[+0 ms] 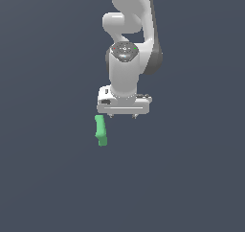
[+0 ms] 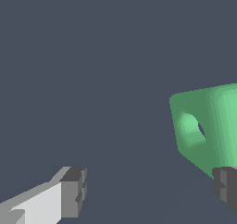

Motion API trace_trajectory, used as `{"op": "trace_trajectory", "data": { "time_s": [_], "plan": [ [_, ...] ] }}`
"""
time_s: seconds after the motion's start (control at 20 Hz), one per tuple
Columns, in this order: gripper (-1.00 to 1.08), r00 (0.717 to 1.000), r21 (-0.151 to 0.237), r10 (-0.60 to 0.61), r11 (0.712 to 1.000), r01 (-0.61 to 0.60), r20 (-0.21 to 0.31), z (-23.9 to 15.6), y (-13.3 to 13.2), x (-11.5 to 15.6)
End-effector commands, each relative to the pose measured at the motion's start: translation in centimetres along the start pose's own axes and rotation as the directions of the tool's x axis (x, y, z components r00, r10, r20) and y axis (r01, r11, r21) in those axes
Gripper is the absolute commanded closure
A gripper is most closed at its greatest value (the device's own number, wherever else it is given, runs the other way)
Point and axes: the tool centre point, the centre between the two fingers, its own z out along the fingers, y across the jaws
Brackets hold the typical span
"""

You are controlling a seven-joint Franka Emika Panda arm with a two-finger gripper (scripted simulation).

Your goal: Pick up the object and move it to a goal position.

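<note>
- My gripper (image 1: 123, 116) hangs over the dark floor (image 1: 43, 188), pointing down, fingers spread wide and holding nothing. In the wrist view one fingertip (image 2: 74, 190) stands far from the other, with bare floor between them.
- The block (image 1: 100, 130), bright green and slightly bent, lies just beside the gripper on the exterior view's left, under the end of the hand and not between the fingers.
- From the wrist, the block (image 2: 208, 126) shows a hole through it and sits close against one fingertip, outside the gap. I judge the hand is off-centre for a grasp; I would shift it toward the block before closing.
- I cannot tell from these views whether the block rests on the floor or how high the fingers are above it.
- The floor is one flat slate-grey plane, with no edge, corner, wall or goal marker in view. Nothing else lies on it but the arm (image 1: 129, 29).
</note>
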Motion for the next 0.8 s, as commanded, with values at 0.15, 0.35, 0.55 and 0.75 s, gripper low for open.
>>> {"op": "trace_trajectory", "data": {
  "time_s": [0.15, 0.35, 0.55, 0.75],
  "plan": [
    [-0.92, 1.0, -0.002, 0.005, 1.0, -0.005, -0.005, -0.2, 0.3, 0.1],
    [-0.92, 0.999, -0.007, 0.026, 1.0, -0.026, -0.025, -1.1, 1.6, 0.3],
    [-0.92, 0.999, -0.01, 0.038, 0.999, -0.038, -0.034, -1.6, 2.1, 0.3],
    [-0.92, 0.999, -0.009, 0.032, 0.999, -0.032, -0.031, -1.4, 2.1, 0.4]
  ]
}}
